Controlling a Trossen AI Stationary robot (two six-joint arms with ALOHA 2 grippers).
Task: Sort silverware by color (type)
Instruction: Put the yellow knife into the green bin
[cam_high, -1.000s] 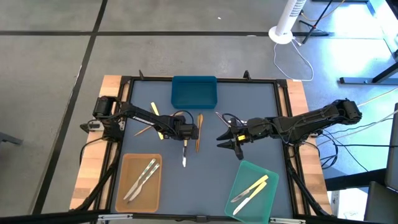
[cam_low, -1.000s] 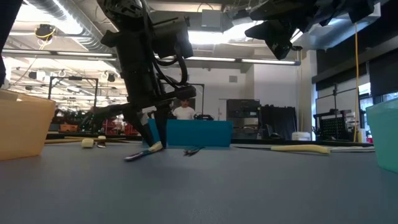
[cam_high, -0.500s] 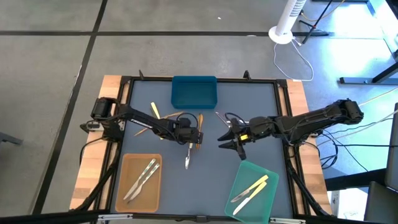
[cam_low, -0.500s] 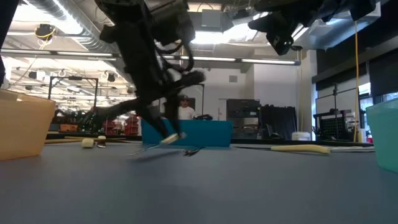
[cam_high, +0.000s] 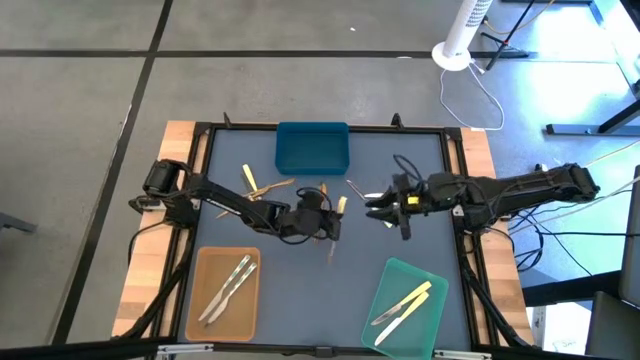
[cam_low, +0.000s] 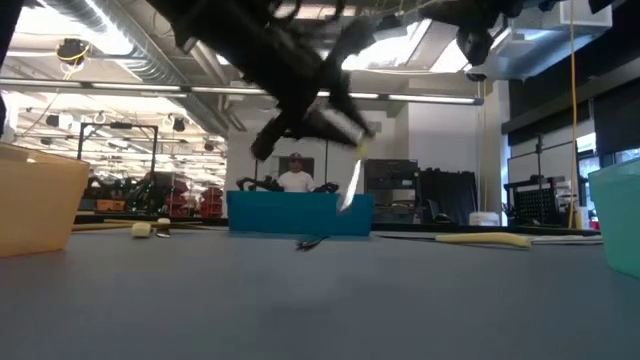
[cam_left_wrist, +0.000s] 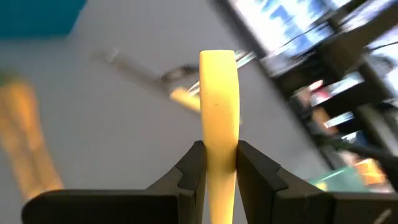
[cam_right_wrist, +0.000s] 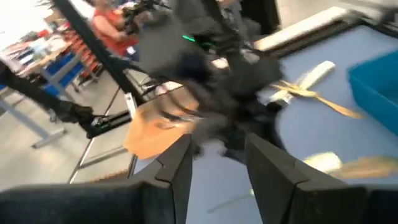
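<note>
Now your left gripper (cam_left_wrist: 216, 163) pinches a pale yellow utensil (cam_left_wrist: 218, 112), lifted above the table (cam_high: 420, 170) at the frame's centre in the high view. Right of centre, your right gripper (cam_high: 385, 209) hovers with its jaws spread, holding nothing.

Pale yellow utensil (cam_left_wrist: 217, 118) pinched in left claw (cam_high: 335, 224), lifted off table (cam_high: 400, 160); other silverware scattered, some in trays.

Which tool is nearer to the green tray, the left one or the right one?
Right. The right tool hovers nearer to the green tray in the high view; the left tool, gripping a pale yellow utensil, is farther left.
</note>
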